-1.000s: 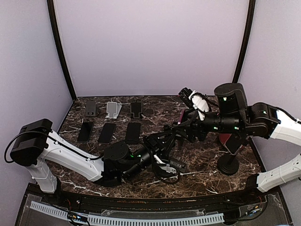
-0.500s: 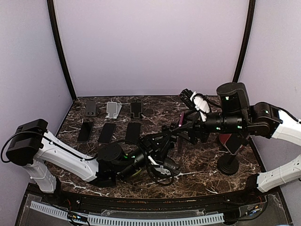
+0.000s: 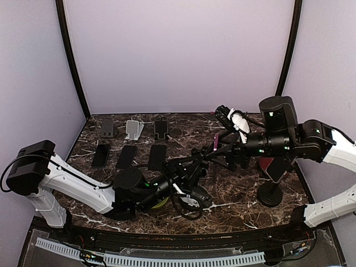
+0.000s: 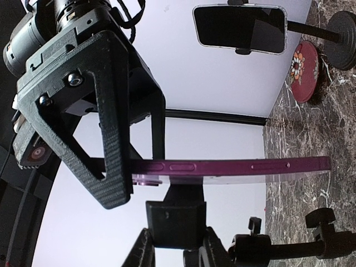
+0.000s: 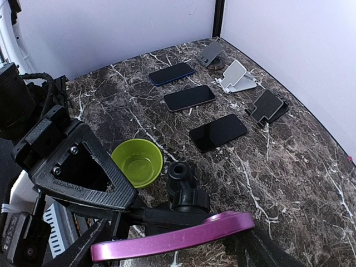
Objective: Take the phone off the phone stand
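The stand (image 5: 181,189) is clamped in the left gripper (image 4: 176,245) as a brace, while the phone (image 4: 233,166), apparently not yet freed from it, is pinched across its width by the right gripper (image 5: 169,247) for withdrawal.

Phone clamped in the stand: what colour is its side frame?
The phone has a magenta-purple frame, clearest in the left wrist view.

Our two arms
We see the left arm (image 3: 72,181) and right arm (image 3: 340,151) in white shells with black motor housings, green indicator lights, looping black cables, and silver screws in ribbed black plastic.
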Controlling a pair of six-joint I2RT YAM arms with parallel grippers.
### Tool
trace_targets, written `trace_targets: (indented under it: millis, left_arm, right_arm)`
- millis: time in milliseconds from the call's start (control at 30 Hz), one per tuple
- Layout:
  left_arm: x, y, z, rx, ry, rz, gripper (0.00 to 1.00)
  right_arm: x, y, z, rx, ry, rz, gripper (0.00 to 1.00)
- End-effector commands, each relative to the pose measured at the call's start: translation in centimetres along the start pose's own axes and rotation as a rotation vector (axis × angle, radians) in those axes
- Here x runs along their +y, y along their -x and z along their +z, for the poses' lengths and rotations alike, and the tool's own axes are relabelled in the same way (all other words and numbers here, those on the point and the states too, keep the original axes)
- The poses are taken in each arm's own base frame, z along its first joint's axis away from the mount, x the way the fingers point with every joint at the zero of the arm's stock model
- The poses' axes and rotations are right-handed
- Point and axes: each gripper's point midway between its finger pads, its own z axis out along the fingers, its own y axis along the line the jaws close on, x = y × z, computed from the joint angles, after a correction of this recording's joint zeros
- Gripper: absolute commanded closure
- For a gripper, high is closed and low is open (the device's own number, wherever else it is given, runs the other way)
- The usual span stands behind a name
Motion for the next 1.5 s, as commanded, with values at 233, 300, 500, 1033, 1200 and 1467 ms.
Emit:
trace_targets:
  millis: [233, 300, 500, 1033, 1200, 1467]
  left_arm:
    - [0.6, 0.4, 0.8, -0.02, 0.026, -0.004, 1.0]
    - [0.6, 0.4, 0.9, -0.018, 0.028, -0.002, 1.0]
    - [0.4, 0.0, 1.1, -0.009, 0.032, 0.004, 1.0]
    - [0.3, -0.1, 0.7, -0.009, 0.068, 0.051, 0.99]
    - [0.5, -0.1, 0.4, -0.011, 0.099, 0.067, 0.91]
    - [0.3, -0.3, 0.0, -0.007, 0.09, 0.06, 0.52]
  right_arm:
    - [1.4, 5.0, -1.9, -0.184, 0.111, 0.007, 1.0]
    - [1.8, 5.2, -1.9, -0.191, 0.137, 0.01, 1.0]
    - [3.2, 5.9, -2.3, -0.21, 0.193, 0.001, 1.0]
    - [4.6, 9.3, -6.3, -0.314, 0.245, -0.023, 1.0]
    - [4.4, 10.2, -7.0, -0.339, 0.231, -0.026, 1.0]
    - [4.2, 10.3, -6.9, -0.337, 0.223, -0.025, 1.0]
